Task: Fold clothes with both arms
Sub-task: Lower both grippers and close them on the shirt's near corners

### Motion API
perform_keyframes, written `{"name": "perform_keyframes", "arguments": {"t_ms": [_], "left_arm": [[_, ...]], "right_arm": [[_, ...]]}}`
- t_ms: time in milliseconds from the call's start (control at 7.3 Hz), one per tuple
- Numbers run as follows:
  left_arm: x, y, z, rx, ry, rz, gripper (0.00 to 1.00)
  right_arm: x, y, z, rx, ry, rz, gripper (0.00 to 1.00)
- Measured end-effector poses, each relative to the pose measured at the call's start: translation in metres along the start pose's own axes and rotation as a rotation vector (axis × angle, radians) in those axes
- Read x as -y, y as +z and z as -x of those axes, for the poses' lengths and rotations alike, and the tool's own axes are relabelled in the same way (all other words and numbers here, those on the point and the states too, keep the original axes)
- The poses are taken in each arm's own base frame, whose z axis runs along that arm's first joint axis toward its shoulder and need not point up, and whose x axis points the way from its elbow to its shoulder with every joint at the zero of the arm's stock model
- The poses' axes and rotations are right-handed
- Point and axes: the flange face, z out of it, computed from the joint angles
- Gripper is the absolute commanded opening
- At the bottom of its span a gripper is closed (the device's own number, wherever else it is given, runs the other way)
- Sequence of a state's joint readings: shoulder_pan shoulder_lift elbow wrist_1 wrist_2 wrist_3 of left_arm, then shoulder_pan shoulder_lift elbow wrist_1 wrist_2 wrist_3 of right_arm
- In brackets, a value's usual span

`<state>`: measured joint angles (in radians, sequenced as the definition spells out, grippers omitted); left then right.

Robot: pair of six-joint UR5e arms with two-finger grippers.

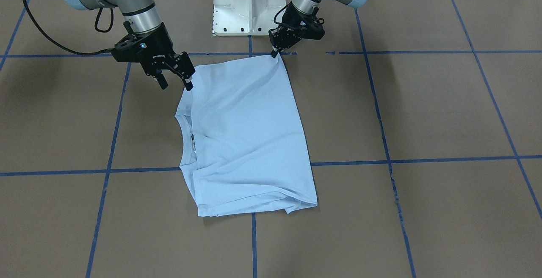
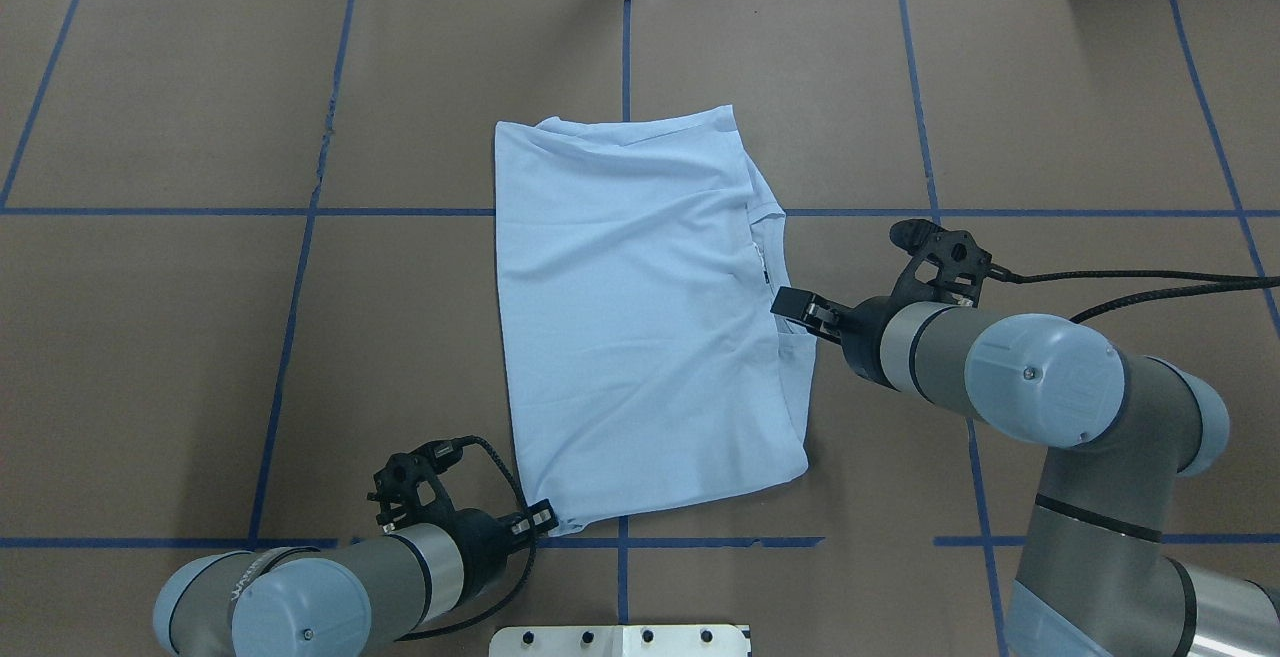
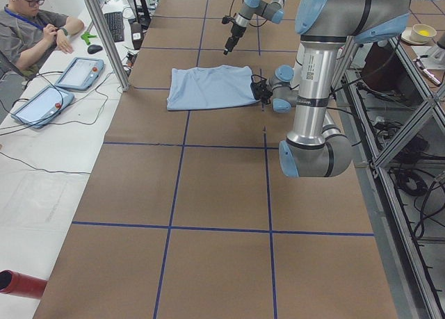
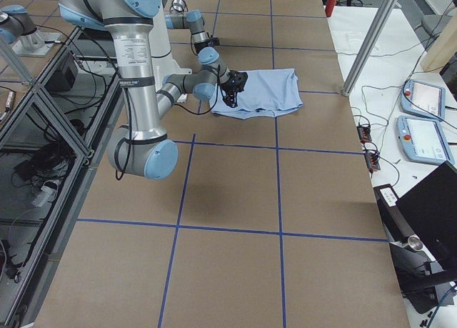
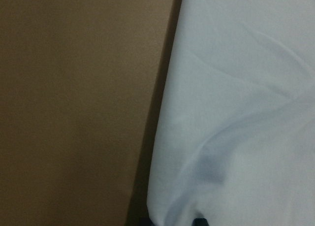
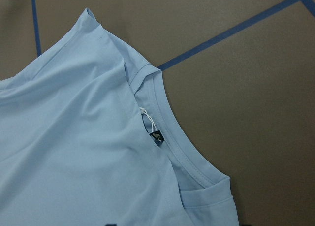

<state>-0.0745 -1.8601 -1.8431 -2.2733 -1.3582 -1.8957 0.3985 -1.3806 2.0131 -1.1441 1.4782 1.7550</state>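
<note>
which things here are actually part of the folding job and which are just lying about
Part of the job: light blue T-shirt; left hand, shut on its corner; right hand, open by the collar-side edge.

Just lying about: white pedestal base; two tablet-like screens; red cylinder.

Brown table (image 2: 150,337), blue tape grid (image 2: 200,210), white side desk (image 3: 42,173)

I've got the T-shirt (image 2: 640,317) flat at ctr of table (image 2: 200,337), collar to the right. L gripper (image 2: 540,515) is at its near-left corner, just beyond the base (image 2: 620,640). R gripper (image 2: 795,305) is above the right edge, robot side of collar.
</note>
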Motion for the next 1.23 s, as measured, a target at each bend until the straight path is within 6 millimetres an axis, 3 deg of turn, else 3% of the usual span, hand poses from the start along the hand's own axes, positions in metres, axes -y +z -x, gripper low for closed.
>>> {"name": "perform_keyframes", "arguments": {"t_ms": [274,821,1232], "left_arm": [[0.003,-0.002,-0.003,-0.007,0.003,-0.004,0.0],[0.004,-0.004,-0.004,-0.011,0.002,-0.002,0.0],[0.003,-0.004,-0.004,-0.01,-0.004,0.003,0.0]], "right_arm": [[-0.033,0.004,-0.002,-0.027,0.083,-0.019,0.7],[-0.102,0.017,-0.025,-0.169,0.07,-0.083,0.7],[-0.131,0.04,-0.015,-0.187,0.045,-0.097,0.69]]}}
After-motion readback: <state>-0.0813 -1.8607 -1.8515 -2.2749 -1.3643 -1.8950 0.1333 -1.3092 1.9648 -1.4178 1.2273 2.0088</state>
